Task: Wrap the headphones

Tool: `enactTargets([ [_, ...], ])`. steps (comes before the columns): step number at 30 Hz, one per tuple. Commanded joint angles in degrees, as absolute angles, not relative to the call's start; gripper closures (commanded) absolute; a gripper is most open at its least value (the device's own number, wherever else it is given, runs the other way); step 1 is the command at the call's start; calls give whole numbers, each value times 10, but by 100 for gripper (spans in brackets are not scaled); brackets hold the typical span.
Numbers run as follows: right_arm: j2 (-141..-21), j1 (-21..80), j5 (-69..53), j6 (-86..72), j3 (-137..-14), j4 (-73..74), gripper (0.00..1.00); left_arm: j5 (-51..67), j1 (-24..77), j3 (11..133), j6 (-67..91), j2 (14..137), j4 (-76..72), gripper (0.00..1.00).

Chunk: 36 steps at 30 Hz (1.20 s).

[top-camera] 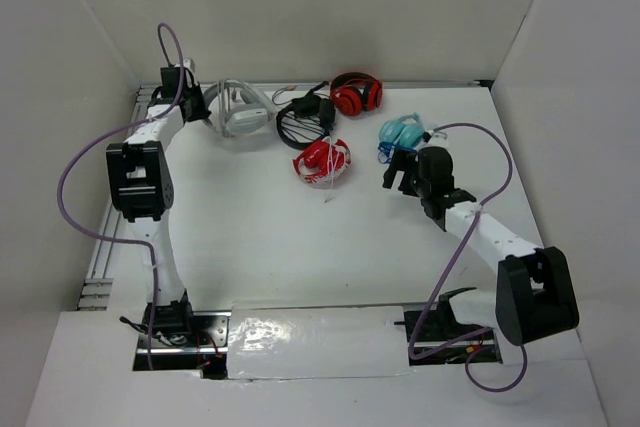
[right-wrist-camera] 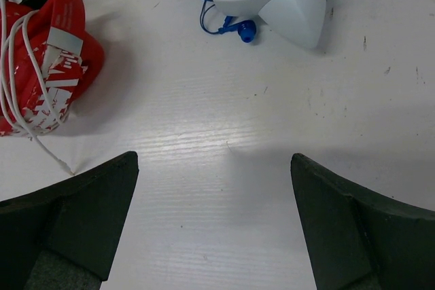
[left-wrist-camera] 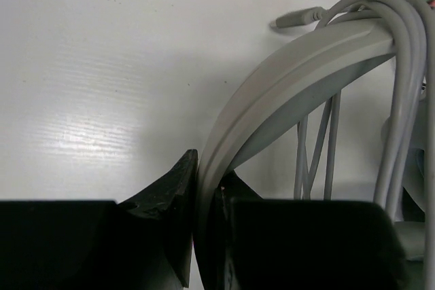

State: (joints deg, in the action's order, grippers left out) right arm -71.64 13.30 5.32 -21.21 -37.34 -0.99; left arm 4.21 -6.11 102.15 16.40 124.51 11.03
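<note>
Left jaws clamp the headphones [left-wrist-camera: 292, 76] by the band; right jaws gape wide, empty, well apart from them.
Grey cable [left-wrist-camera: 401, 100] seemingly looped over that band.

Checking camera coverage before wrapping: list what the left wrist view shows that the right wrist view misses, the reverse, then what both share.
Left wrist only: the left pincer shut on the grey-white headphones at the headband, their grey cable looped over it. Right wrist only: the open, empty right pincer, red headphones with a white cord, light blue headphones with a blue cord. Both: the white table and dark pincer fingers along the bottom.
</note>
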Motion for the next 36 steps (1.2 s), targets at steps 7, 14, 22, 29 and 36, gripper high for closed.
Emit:
enactTargets([
  [7,-686,140,91,-207,-395,-50,0,3,-66,1147,191,1347,98,100],
  [14,-665,140,91,-196,-391,-43,0,-22,-63,1189,195,1394,115,88],
  [22,-654,140,85,-201,-398,-26,0,-11,-65,1159,186,1362,115,56],
  [29,-621,141,86,-201,-393,-11,0,-38,-65,1192,169,1342,183,1],
  [36,-610,142,91,-208,-401,22,0,-89,-65,1221,163,1336,303,1],
])
